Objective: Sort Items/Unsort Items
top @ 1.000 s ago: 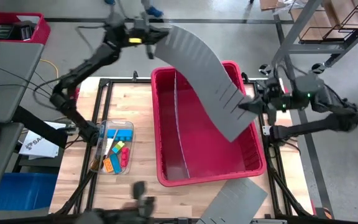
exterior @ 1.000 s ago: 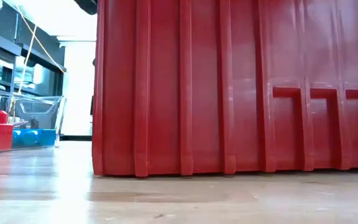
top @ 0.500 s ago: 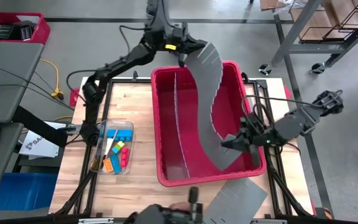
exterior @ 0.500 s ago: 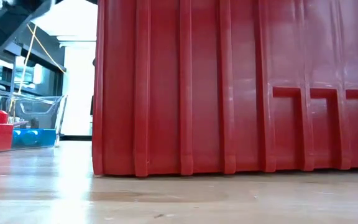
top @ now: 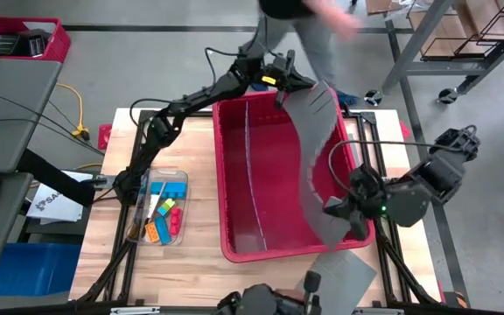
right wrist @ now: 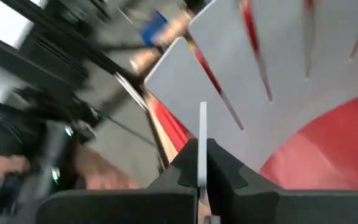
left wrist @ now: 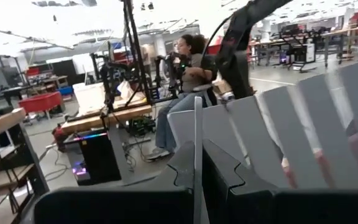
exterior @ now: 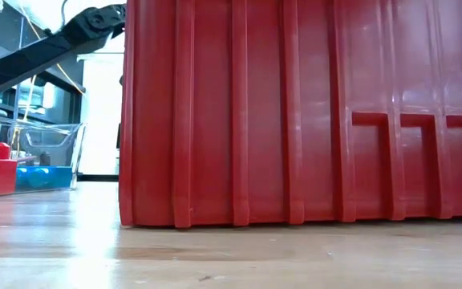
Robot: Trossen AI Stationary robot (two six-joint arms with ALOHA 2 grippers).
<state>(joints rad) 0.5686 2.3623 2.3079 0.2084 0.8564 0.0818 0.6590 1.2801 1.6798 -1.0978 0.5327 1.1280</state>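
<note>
**High view: two tools lower a slotted divider into the bin**

High view shows, from the left, the items (top: 160,214) in a clear tray (top: 140,194) on the desk (top: 199,140), untouched. The left tool (top: 280,81) and right tool (top: 338,208) are each clenched on one grey divider (top: 315,149), bowed over the red bin (top: 230,175). They should lower together, keeping it level. Count: one bin, one held divider, one spare sheet (top: 335,278).

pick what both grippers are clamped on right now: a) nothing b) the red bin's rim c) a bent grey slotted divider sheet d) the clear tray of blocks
c: the left gripper pinches the grey divider sheet at its far end and the right gripper pinches its near end, so the sheet bows over the red bin.
</note>
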